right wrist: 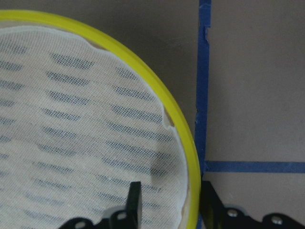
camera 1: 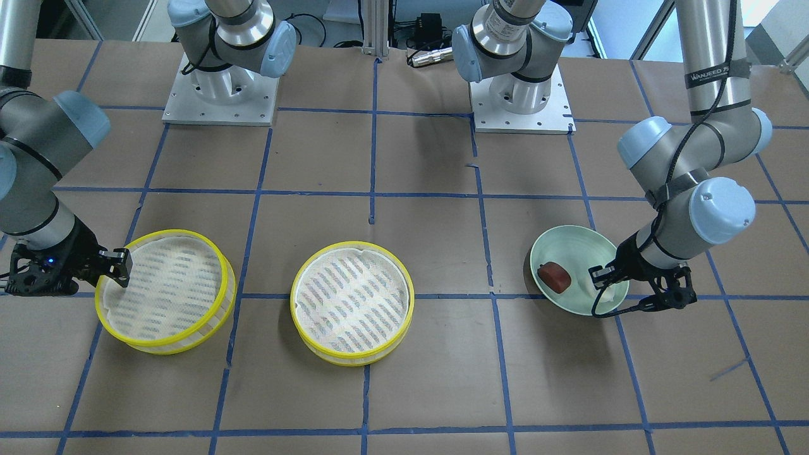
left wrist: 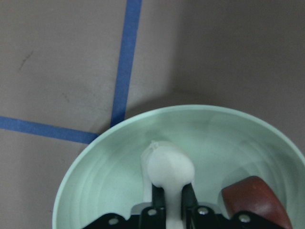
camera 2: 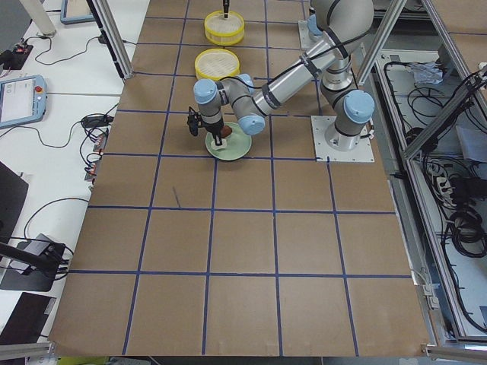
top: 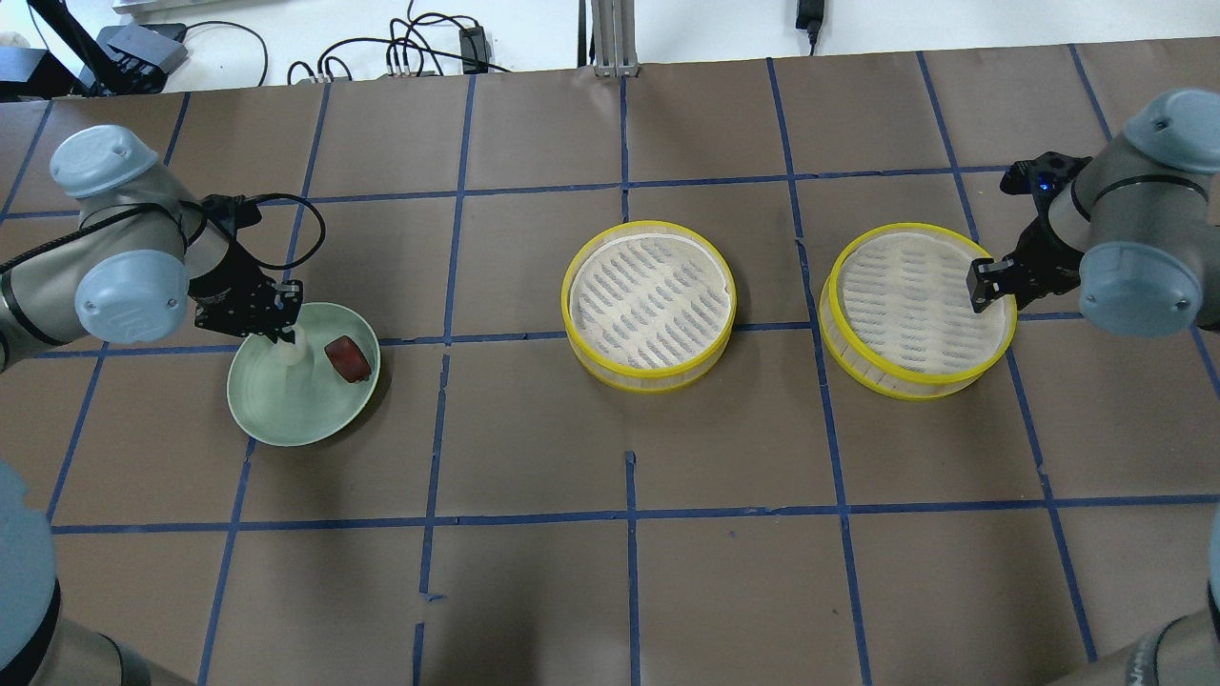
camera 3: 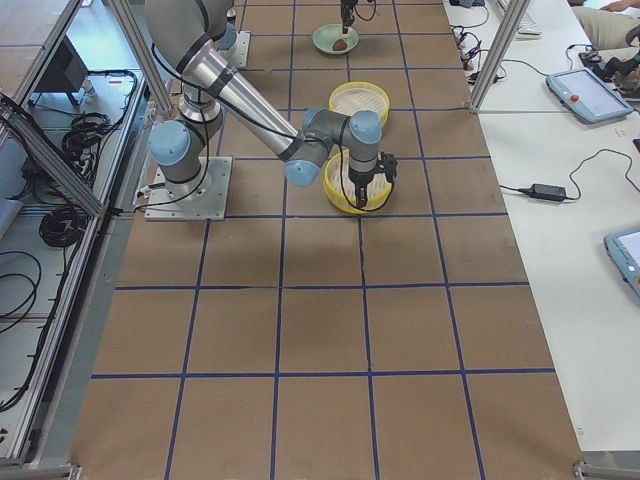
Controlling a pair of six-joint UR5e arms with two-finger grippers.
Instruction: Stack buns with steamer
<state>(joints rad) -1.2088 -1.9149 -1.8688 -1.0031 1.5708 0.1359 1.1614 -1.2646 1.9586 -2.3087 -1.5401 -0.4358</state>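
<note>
My left gripper [top: 286,335] is in the pale green plate [top: 286,410], shut on the white bun [left wrist: 164,167], which bulges out past the fingertips. The dark red-brown bun [top: 346,358] lies in the same plate, just beside it. Two yellow-rimmed steamer trays stand empty: one at the table's middle [top: 650,303], one on my right [top: 920,310]. My right gripper [top: 986,286] is open and straddles the right tray's yellow rim [right wrist: 183,138]. One finger [right wrist: 135,200] is inside over the liner and the other is outside.
The table is brown paper with a grid of blue tape. The two arm bases [camera 1: 221,95] [camera 1: 521,95] stand on metal plates at the robot's side. Cables and a power brick [top: 143,48] lie beyond the far edge.
</note>
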